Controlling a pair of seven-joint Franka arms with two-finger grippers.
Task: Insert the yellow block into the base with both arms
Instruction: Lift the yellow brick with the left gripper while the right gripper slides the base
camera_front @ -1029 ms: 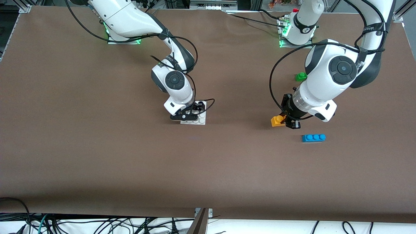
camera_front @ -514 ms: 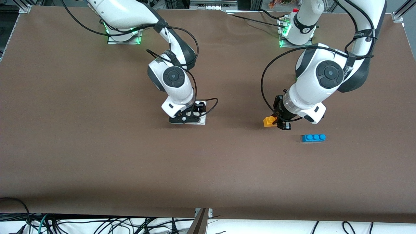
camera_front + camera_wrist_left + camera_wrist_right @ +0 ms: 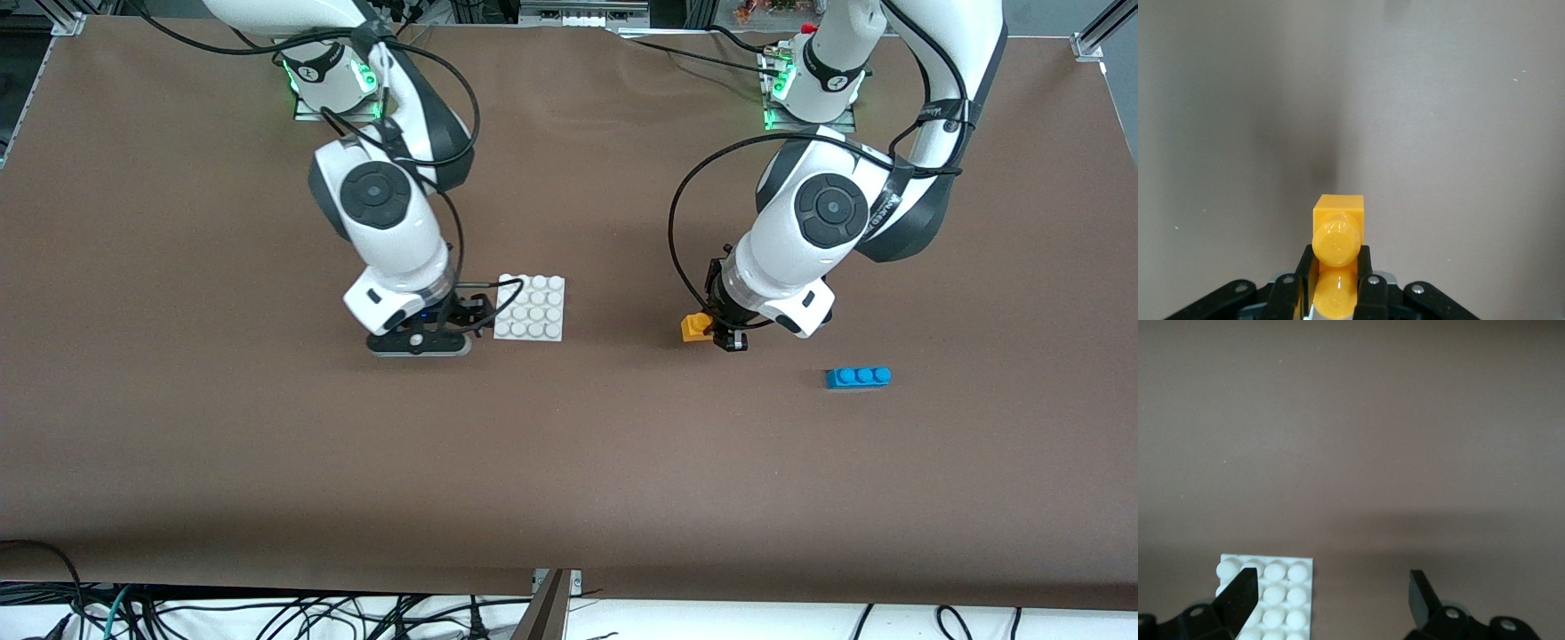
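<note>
**Yellow block gripped by the left arm, base lying free beside the right**

You see the brown-covered table (image 3: 178,427) carrying everything. The two white jointed arms reach down from their bases.

Your right end effector (image 3: 462,322) is well above the table, beside the flat white square plastic base (image 3: 531,307) with its grid of round studs, on the side toward the right arm's end of the table. Its fingers (image 3: 1238,597) stand apart with nothing between them; in the right wrist view one fingertip overlaps the base's edge.

Your left end effector (image 3: 711,327) is clamped on the small yellow-orange plastic block (image 3: 693,327), which it holds over bare table well apart from the base, toward the left arm's end. In the left wrist view both black fingers (image 3: 1367,283) press the block's sides.

The longer blue three-stud brick (image 3: 858,378) lies on the table, nearer to the front camera than the block.
</note>
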